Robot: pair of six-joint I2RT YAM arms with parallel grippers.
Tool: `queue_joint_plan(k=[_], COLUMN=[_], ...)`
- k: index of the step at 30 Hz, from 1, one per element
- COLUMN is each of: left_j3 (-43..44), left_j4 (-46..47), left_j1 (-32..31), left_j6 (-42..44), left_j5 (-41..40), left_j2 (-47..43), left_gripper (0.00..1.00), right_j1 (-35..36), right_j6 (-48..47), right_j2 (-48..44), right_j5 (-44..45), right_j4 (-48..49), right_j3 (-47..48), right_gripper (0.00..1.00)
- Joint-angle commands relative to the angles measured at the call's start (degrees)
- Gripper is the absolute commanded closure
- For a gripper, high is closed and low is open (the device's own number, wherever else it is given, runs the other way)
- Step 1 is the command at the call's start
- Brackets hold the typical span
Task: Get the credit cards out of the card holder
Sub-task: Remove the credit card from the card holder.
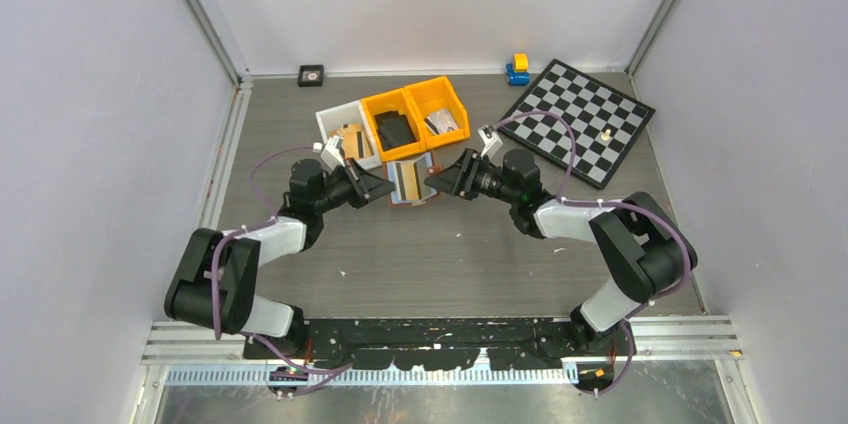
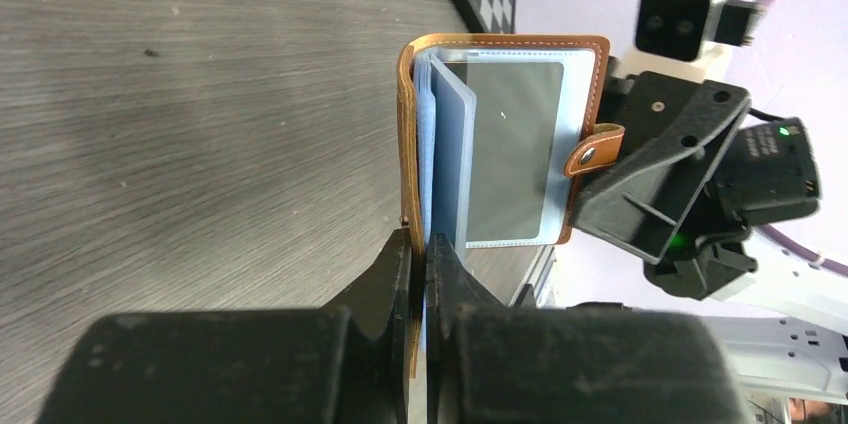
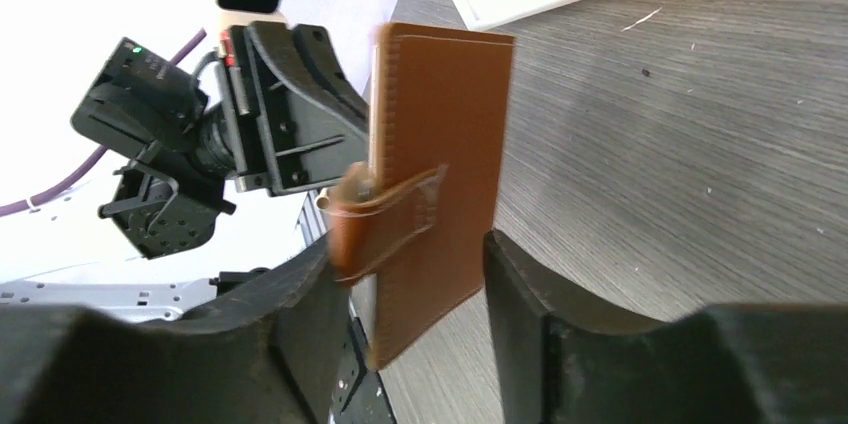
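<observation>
The card holder (image 1: 409,182) hangs open above the table between my two grippers. My left gripper (image 2: 420,244) is shut on the lower edge of one brown cover (image 2: 405,124). Pale blue sleeves (image 2: 450,154) fan out inside it. One sleeve holds a grey credit card (image 2: 512,139). The other cover (image 3: 440,124) and its snap strap (image 3: 385,216) lie between the fingers of my right gripper (image 3: 408,249). That gripper is open, with a gap beside the cover. From above, the left gripper (image 1: 385,187) and right gripper (image 1: 432,182) face each other across the holder.
Behind the holder stand two orange bins (image 1: 450,96) and a white bin (image 1: 333,122); one orange bin holds a black wallet-like object (image 1: 395,129). A chessboard (image 1: 585,119) lies at the back right, with a blue and yellow toy (image 1: 518,69) beside it. A small black square (image 1: 311,75) sits by the back wall.
</observation>
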Motion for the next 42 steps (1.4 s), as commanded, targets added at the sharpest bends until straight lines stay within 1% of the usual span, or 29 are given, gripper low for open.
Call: queue_joint_plan(k=[1,5,7,9,11,13,16,18,20,22,26,27,29,30,32,34,36,39,40,42], left_j3=[-0.13,0.04,0.37,1.52,3.27,4.35,5.81,7.04,8.06,8.47,8.49,8.56,9.13,9.67,10.83,11.72,12.12,12.01,11.86,11.97], left_j4=[4.96,4.84,3.5,-2.06,-10.63,-17.03,-22.0,-24.98,-27.7,-29.68,-32.77,-33.32,-35.02,-35.92,-37.35,-39.59,-39.88,-39.15,-38.9,-39.28], left_j1=[-0.02,-0.02,-0.02,-0.02,-0.06,-0.28,-1.13,-2.12,-3.27,-4.45,-6.5,-7.06,-8.4,-9.09,-10.76,-11.88,-12.39,-12.41,-12.41,-12.41], left_j6=[0.59,0.55,1.09,3.21,6.12,8.31,10.51,12.2,13.92,15.46,17.94,18.47,19.57,20.14,21.25,21.94,22.29,22.4,22.43,22.79], left_j5=[1.74,1.99,1.37,-0.58,-3.63,-7.03,-9.85,-11.63,-13.86,-16.28,-21.51,-22.71,-25.26,-26.57,-29.2,-30.98,-31.55,-30.9,-30.79,-31.18], left_j2=[-3.97,-4.19,-4.19,-4.4,-5.05,-5.64,-5.69,-5.68,-6.25,-7.78,-11.7,-12.47,-13.47,-13.62,-13.41,-12.88,-12.45,-12.27,-12.4,-12.86], left_gripper=[1.0,1.0,1.0,1.0,1.0,1.0,1.0,1.0,1.0,1.0,0.95,0.96,1.0,1.0,1.0,1.0,1.0,1.0,1.0,1.0], right_j1=[0.3,0.28,0.25,0.35,0.33,0.59,1.33,2.06,2.99,3.66,3.73,3.7,3.68,3.72,3.71,3.73,3.68,3.67,3.64,3.68], right_j6=[-0.22,0.37,0.21,-1.18,-2.85,-4.3,-6.46,-8.28,-10.35,-12.38,-13.1,-12.34,-10.13,-8.99,-10.62,-8.76,-11.53,-13.92,-14.11,-14.57], right_j2=[2.85,4.5,4.58,4.15,3.46,3.14,2.94,2.66,1.64,-0.32,-6.36,-7.96,-10.57,-11.97,-12.98,-12.86,-11.9,-9.25,-8.32,-6.68], right_j5=[-2.28,-3.28,-3.21,-2.1,-0.82,0.34,1.86,3.75,8.03,15.13,25.71,28.64,35.74,38.66,42.09,47.39,45.15,29.56,26.54,19.68], right_j4=[1.24,1.47,0.36,-2.44,-5.18,-8.68,-12.15,-15.4,-20.55,-26.42,-29.14,-29.3,-29.91,-30.8,-32.9,-35.5,-35.52,-33.58,-32.72,-27.9], right_j3=[3.32,4.21,4.58,4.96,5.38,6.17,7.29,8.31,9.49,10.11,7.56,6.58,5.09,4.75,4.97,6.04,6.85,8.23,8.46,7.15], right_gripper=[0.4,0.3,0.28,0.27,0.27,0.27,0.26,0.21,0.18,0.15,0.13,0.13,0.13,0.13,0.13,0.13,0.13,0.13,0.12,0.12])
